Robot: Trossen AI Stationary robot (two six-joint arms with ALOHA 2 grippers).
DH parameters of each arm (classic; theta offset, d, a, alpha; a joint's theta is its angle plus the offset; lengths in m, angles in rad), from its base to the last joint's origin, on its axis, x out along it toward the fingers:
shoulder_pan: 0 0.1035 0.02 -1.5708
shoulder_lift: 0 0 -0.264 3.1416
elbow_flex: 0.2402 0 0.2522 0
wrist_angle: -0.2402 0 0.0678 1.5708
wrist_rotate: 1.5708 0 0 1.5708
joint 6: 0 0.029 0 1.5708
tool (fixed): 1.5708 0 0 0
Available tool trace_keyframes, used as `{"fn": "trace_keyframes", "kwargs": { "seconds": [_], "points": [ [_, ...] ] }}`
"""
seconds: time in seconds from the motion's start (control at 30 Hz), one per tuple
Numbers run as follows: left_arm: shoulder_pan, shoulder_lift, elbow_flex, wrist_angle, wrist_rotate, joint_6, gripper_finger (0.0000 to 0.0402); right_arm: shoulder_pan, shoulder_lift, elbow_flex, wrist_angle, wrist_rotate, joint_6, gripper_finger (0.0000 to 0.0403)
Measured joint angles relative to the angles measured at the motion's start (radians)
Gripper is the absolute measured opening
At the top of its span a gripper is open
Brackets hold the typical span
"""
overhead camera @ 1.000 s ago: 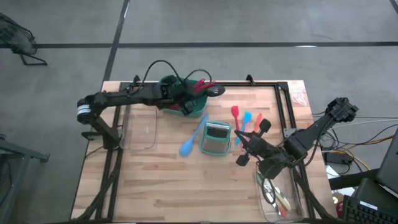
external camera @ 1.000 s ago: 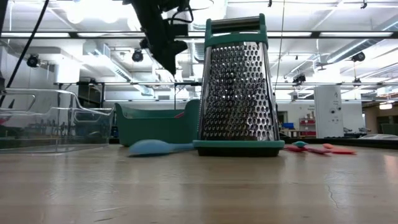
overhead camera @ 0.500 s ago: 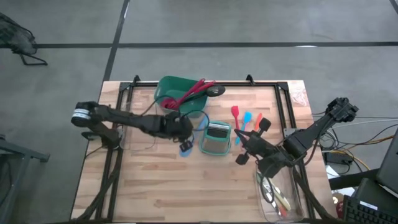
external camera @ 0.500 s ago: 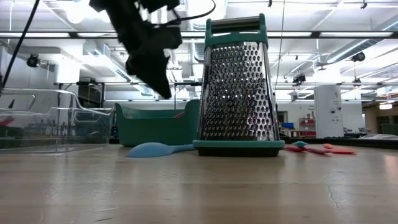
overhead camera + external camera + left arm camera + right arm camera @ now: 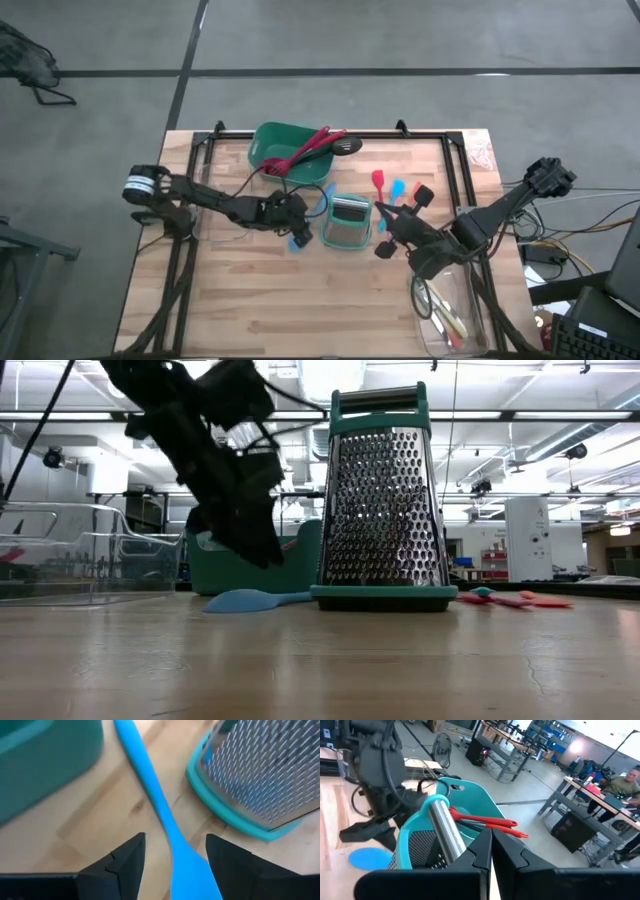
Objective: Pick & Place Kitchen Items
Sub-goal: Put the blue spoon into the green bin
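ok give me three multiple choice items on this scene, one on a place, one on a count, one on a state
1. Where is the left pincer?
A. inside the green tub
B. low over the blue spoon, beside the grater
C. over the clear tray

2. How many small spatulas lie beside the grater?
A. one
B. three
C. five

3. How do the left pincer's fingers stand?
A. open, one each side of the spoon
B. shut on the spoon
C. shut on the grater

Answers:
1 B, the left wrist view shows the blue spoon running between the fingers, with the grater alongside.
2 B, a red, a blue and an orange small spatula lie there.
3 A, both fingers flank the handle with a gap.
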Motion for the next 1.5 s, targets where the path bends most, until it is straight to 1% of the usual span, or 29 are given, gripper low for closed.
{"fn": "trace_keyframes", "kwargs": {
  "seconds": [0.13,0.37,0.5,0.57,0.63,0.77,0.83,0.93,1.1,1.2,1.23,1.27,1.37,1.43,1.5],
  "points": [
    [-0.01,0.053,0.011,0.032,0.008,0.008,0.0213,-0.007,0.006,0.0,-0.001,-0.001,-0.008,0.0008],
    [-0.008,0.156,0.045,0.041,0.005,0.034,0.0212,-0.009,0.006,0.0,-0.002,-0.001,-0.011,0.0008],
    [-0.001,0.203,0.056,0.043,0.014,0.03,0.0201,-0.009,0.006,0.0,-0.004,-0.002,-0.011,0.0009],
    [0.0,0.226,0.057,0.04,0.02,0.003,0.0182,-0.009,0.006,0.0,-0.004,-0.002,-0.011,0.0008],
    [0.0,0.24,0.057,0.037,0.02,-0.012,0.0151,-0.009,0.006,0.0,-0.004,-0.002,-0.011,0.0008],
    [0.002,0.244,0.056,0.031,0.028,-0.049,0.0058,-0.009,0.006,0.0,-0.004,-0.002,-0.011,0.0008],
    [0.001,0.236,0.055,0.024,0.028,-0.026,0.0022,-0.009,0.006,0.0,-0.004,-0.002,-0.011,0.0008],
    [0.001,0.224,0.056,0.021,0.033,-0.005,0.0005,-0.009,0.006,0.0,-0.004,-0.002,-0.015,0.0008],
    [-0.011,0.162,0.055,0.005,0.028,-0.009,0.0002,-0.009,0.006,0.0,-0.005,-0.003,-0.018,0.0008],
    [-0.03,0.13,0.048,0.009,-0.042,0.008,0.0005,-0.009,0.006,0.0,-0.006,-0.002,-0.019,0.0008],
    [-0.032,0.128,0.046,0.035,-0.067,0.024,0.0009,-0.009,0.006,0.0,-0.008,-0.002,-0.019,0.0008],
    [-0.031,0.126,0.048,0.073,-0.07,0.042,0.0013,-0.009,0.006,0.0,-0.008,-0.002,-0.018,0.0008],
    [-0.02,0.128,0.051,0.133,-0.023,0.044,0.0027,-0.009,0.006,0.0,-0.01,-0.002,-0.019,0.0008],
    [-0.021,0.141,0.05,0.107,-0.001,0.011,0.0036,-0.009,0.006,0.0,-0.01,-0.003,-0.019,0.0008],
    [-0.025,0.16,0.047,0.071,-0.006,0.007,0.0042,-0.009,0.006,0.0,-0.01,-0.002,-0.019,0.0008]
  ]
}}
